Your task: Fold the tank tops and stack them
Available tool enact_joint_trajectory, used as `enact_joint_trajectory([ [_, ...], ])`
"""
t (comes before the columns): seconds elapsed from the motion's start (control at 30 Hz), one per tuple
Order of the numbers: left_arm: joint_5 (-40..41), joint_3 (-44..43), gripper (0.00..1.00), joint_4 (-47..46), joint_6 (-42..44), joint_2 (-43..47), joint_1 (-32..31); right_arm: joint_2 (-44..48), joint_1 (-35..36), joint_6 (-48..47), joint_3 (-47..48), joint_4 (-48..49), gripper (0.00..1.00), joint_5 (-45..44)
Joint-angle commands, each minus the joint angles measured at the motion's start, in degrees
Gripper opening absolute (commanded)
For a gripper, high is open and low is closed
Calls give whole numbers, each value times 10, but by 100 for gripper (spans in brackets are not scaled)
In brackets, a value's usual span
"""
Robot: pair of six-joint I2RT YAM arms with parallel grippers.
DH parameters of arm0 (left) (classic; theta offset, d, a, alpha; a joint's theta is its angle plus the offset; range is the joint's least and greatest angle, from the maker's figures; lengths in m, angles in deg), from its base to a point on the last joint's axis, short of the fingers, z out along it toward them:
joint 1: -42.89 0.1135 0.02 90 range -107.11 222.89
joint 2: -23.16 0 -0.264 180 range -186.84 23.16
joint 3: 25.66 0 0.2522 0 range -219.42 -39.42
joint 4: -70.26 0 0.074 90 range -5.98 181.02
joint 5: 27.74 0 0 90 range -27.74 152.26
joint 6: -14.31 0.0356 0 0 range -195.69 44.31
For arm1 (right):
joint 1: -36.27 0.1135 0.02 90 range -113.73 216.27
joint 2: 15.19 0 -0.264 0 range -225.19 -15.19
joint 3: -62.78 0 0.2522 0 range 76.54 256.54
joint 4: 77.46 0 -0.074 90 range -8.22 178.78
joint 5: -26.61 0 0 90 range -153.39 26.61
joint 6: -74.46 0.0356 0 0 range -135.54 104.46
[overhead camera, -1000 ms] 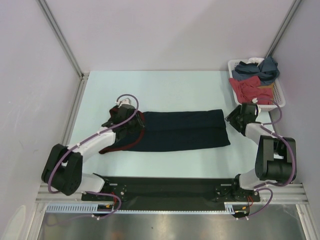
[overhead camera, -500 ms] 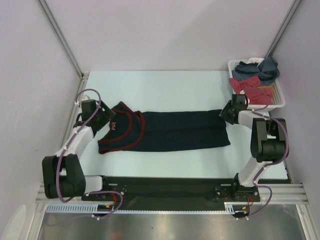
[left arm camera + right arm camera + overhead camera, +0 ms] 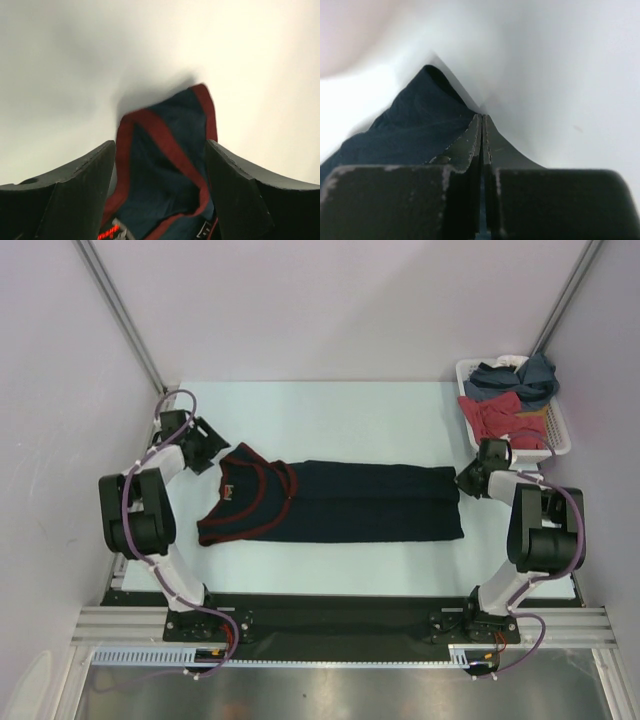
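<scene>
Bright even light, soft shadows, blurred wrist views

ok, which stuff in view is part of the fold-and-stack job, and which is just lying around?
Job:
- navy tank top, spread on the table
- slate-blue tank top, in the basket

Lying around:
- red garment, in the basket
- the basket itself

**No legible text in any view**

Nothing readable. The navy tank top (image 3: 370, 502) has a small neck label (image 3: 228, 492), a pale patch too small to read from the top camera. The left wrist view catches it at the bottom edge with reddish marks, too blurred to make out any characters.
</scene>
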Motion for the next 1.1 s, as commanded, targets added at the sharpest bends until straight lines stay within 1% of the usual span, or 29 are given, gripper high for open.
enact_joint_trajectory([
  [0.0,-30,-62,78,2,22,-35,-1,41,-25,29,-28,-17,0,-45],
  [0.07,-39,-83,78,11,29,-65,-6,52,-34,36,-39,-14,0,-45],
  [0.27,-40,-190,78,55,69,-139,-34,43,-34,36,-40,-2,0,-20],
  [0.3,-30,-217,78,62,78,-146,-42,43,-34,35,-41,-2,0,-21],
  [0.4,-16,-259,76,105,122,-169,-54,45,-34,33,-42,-2,0,-22],
  [0.43,-10,-263,76,109,145,-173,-59,45,-34,32,-41,1,0,-20],
  [0.5,11,-268,76,119,166,-172,-76,42,-34,31,-39,5,0,-15],
  [0.53,33,-272,77,125,176,-172,-83,42,-34,32,-39,5,0,-14],
  [0.6,43,-292,77,145,183,-176,-93,41,-34,34,-38,5,0,-11],
  [0.63,58,-302,76,154,187,-183,-110,42,-34,33,-38,5,0,-10],
  [0.73,91,-346,72,199,196,-209,-130,44,-34,33,-39,5,0,-11],
  [0.77,113,-355,67,209,198,-215,-134,45,-34,33,-40,5,0,-10],
  [0.87,147,-368,59,236,202,-225,-146,45,-34,33,-41,5,0,-10],
  [1.0,192,-362,55,255,204,-217,-161,46,-34,34,-41,5,0,-8],
  [1.07,207,-361,56,262,205,-214,-166,47,-34,35,-41,6,0,-7],
])
